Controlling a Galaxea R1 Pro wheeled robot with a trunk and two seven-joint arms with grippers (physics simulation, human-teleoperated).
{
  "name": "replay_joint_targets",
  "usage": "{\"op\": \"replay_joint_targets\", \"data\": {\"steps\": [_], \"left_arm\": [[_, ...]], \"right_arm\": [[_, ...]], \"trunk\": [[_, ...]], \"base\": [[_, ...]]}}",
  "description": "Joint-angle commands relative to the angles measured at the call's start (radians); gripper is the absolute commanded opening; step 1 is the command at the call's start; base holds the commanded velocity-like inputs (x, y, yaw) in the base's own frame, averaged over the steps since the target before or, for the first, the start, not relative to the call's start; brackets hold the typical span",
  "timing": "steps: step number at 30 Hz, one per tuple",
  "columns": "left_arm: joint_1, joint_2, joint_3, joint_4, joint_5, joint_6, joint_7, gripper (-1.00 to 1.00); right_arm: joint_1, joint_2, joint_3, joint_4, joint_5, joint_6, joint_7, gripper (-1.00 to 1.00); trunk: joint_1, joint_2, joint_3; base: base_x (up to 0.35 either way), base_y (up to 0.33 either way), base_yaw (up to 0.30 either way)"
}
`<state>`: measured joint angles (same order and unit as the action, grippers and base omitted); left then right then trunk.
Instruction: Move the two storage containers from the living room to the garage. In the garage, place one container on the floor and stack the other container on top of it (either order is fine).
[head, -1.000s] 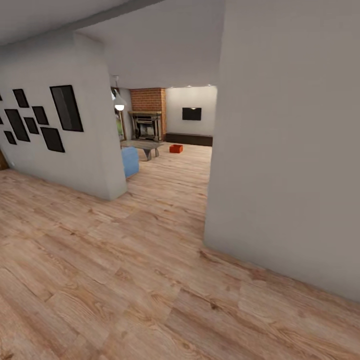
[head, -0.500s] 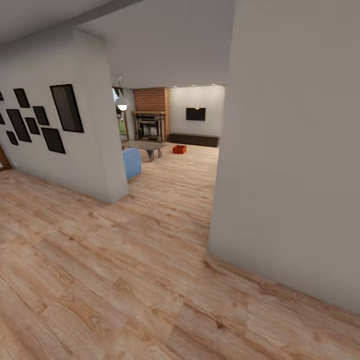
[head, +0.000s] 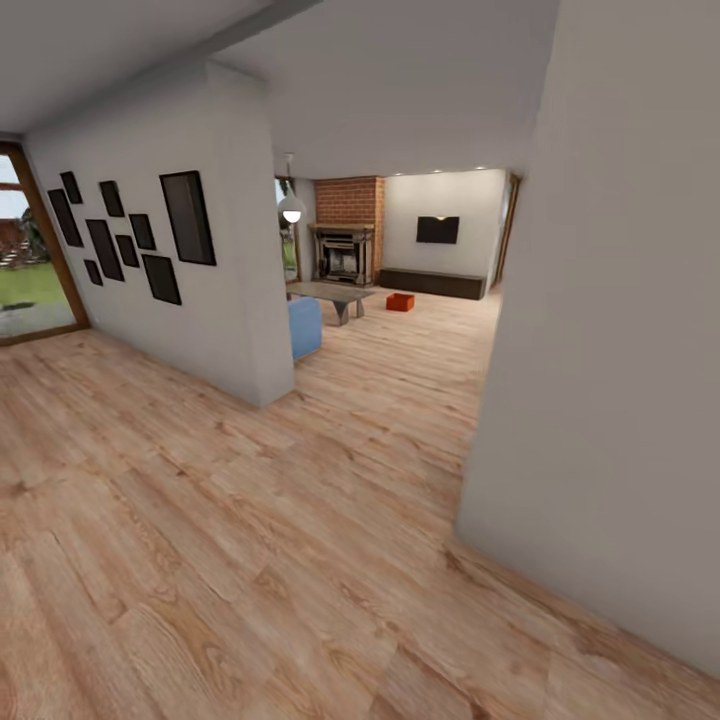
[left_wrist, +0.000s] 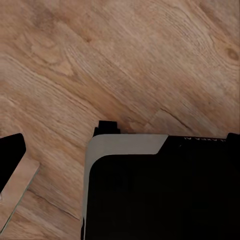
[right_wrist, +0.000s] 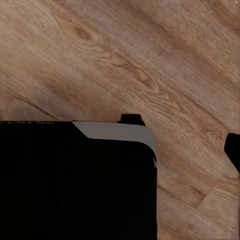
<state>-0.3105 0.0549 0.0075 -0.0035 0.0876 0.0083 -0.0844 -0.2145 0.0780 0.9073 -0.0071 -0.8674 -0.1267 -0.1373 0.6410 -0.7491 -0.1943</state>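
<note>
- The left wrist view looks straight down at the floor (left_wrist: 125, 60), so the left forearm is pointing downward close beside the robot's base (left_wrist: 160, 195).
- The base is a black block with a pale grey rounded corner, and a small black tab (left_wrist: 107, 127) juts from its edge.
- Well apart from the base, a black wedge (left_wrist: 10, 155) cuts in at the frame's edge. Which part of the robot it belongs to cannot be told.
- The right wrist view mirrors this: it looks down along the base (right_wrist: 75, 180), with the same grey corner and tab (right_wrist: 132, 119).
- A black sliver (right_wrist: 234, 150) sits away from the base there too, unidentifiable.
</note>
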Motion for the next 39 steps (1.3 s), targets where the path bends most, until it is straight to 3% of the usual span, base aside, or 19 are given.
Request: {"op": "replay_joint_targets", "data": {"steps": [1,27,39], "left_arm": [[-0.001,0.0,0.0,0.0,0.009,0.001,-0.005,1.0],[-0.001,-0.001,0.0,0.0,0.009,0.001,-0.005,1.0],[-0.001,-0.001,0.0,0.0,0.009,0.001,-0.005,1.0]], "right_arm": [[0.0,0.0,0.008,0.0,-0.008,-0.002,-0.004,1.0],[0.0,-0.001,0.007,-0.001,-0.008,-0.002,-0.004,1.0],[0.0,-0.001,0.007,-0.001,-0.043,-0.002,-0.004,1.0]], "trunk": [[0.001,-0.001,-0.001],[0.001,-0.001,0.008],[0.001,-0.001,0.017]], "base": [[0.322,0.0,0.273],[0.322,0.0,0.268],[0.322,0.0,-0.066]]}}
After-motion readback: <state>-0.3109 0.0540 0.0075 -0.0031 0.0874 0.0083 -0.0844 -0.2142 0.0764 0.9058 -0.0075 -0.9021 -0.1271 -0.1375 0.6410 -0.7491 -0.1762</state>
